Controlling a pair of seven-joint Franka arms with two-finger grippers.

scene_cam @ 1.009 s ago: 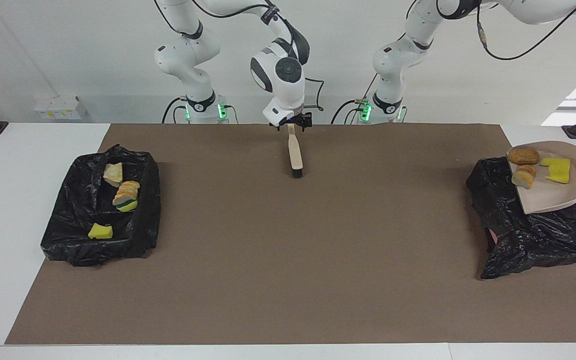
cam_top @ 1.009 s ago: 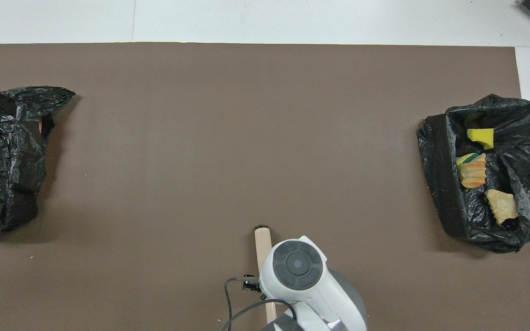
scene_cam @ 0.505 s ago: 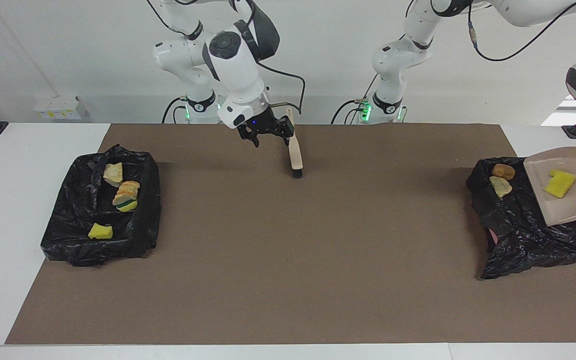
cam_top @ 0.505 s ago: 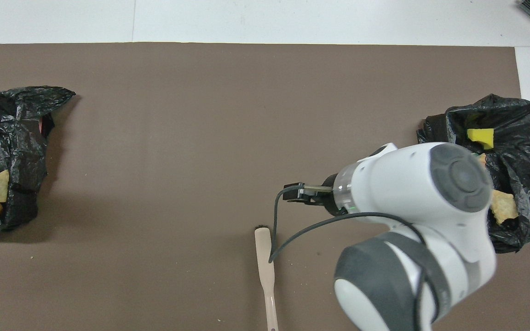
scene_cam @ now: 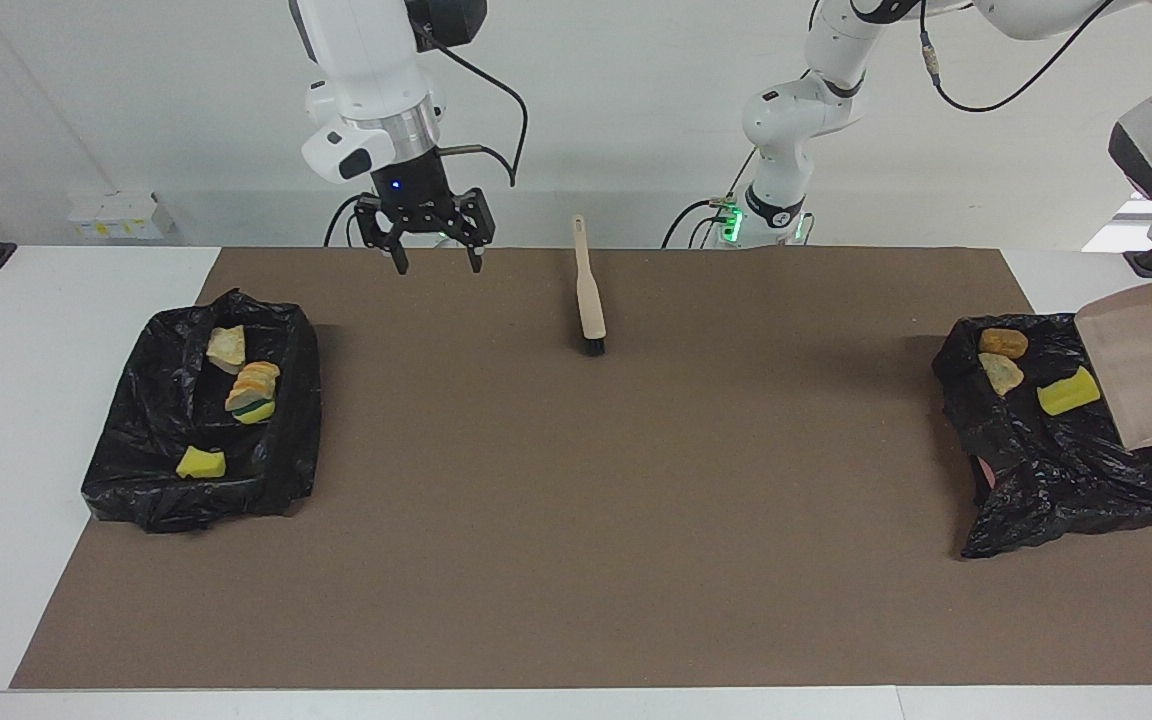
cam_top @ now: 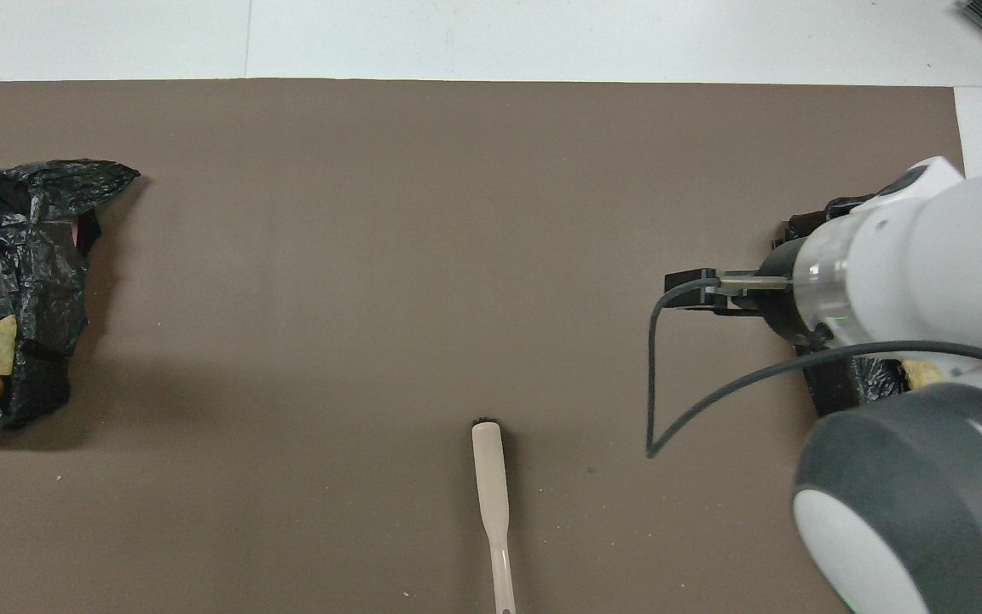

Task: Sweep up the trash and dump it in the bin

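Observation:
My right gripper (scene_cam: 433, 252) hangs open and empty high over the middle of the mat, front to back, between the brush (scene_cam: 588, 290) and the black bin (scene_cam: 291, 400) at the right arm's end. That bin holds a pale piece (scene_cam: 227, 346), a striped piece (scene_cam: 254, 390) and a yellow sponge (scene_cam: 201, 462). The beige dustpan (scene_cam: 1151, 365) is tilted steeply over the other bin (scene_cam: 1056, 470), its handle and my left gripper out of view. In this bin lie a brown nugget (scene_cam: 1003, 343), a pale lump (scene_cam: 1000, 372) and a yellow sponge (scene_cam: 1068, 391).
The brush (cam_top: 491, 503) lies flat on the brown mat (scene_cam: 576, 520), bristle end away from the robots. In the overhead view the right arm (cam_top: 909, 358) covers most of its bin; the other bin (cam_top: 31, 247) shows at the edge.
My right gripper rose from above the brush and swung toward the right arm's end. The dustpan tipped further and its three pieces slid into the bin.

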